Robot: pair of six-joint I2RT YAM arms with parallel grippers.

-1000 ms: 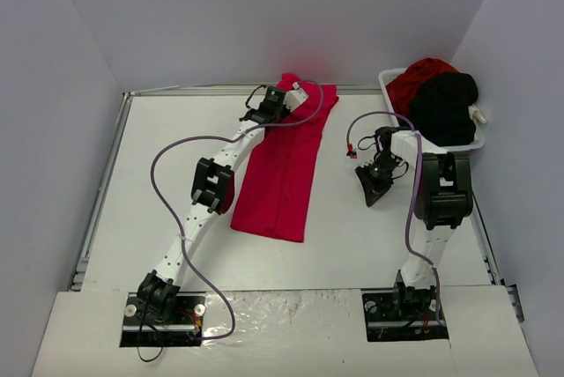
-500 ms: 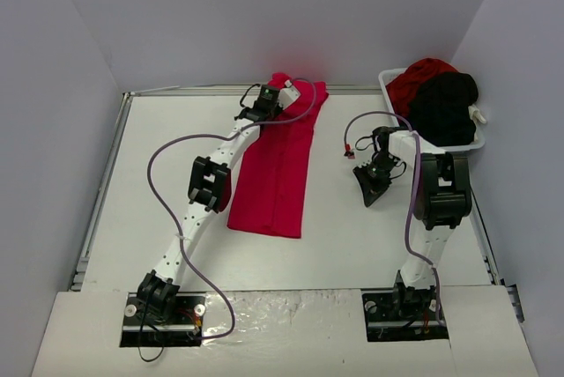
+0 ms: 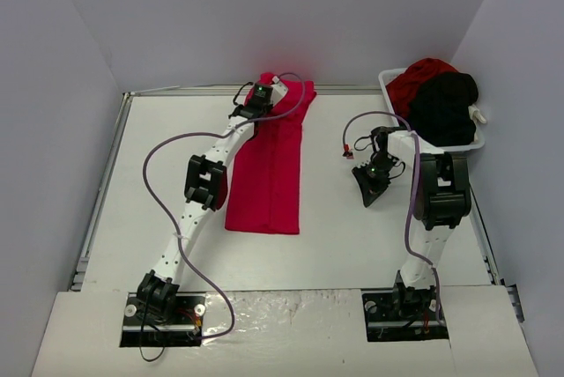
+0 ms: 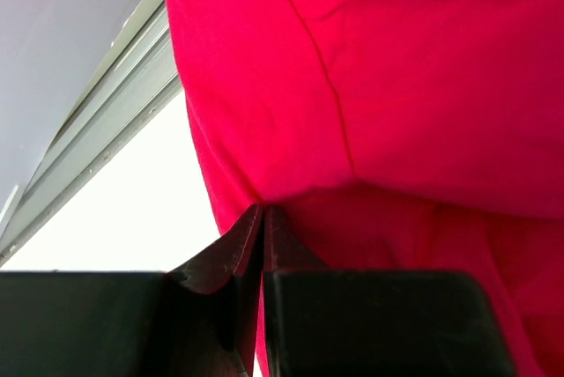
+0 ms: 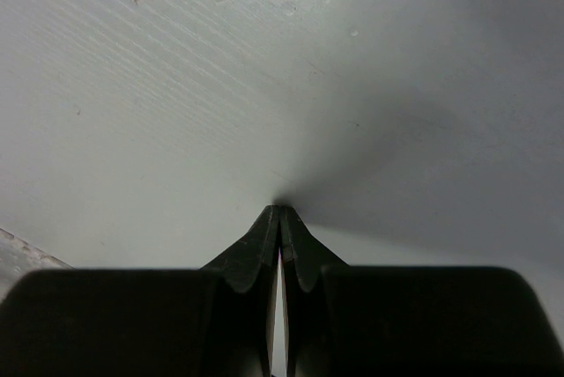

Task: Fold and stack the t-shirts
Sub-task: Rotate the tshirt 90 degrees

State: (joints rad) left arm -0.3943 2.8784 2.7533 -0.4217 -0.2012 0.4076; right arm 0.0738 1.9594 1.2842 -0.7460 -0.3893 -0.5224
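Left gripper [image 4: 263,211] clamps the red t-shirt [image 3: 267,174] at its far end. Right gripper [image 5: 280,211], fingers pressed together, holds nothing.

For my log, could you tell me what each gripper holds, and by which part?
The left gripper pinches the red t-shirt near its far end; the right gripper is shut on nothing.
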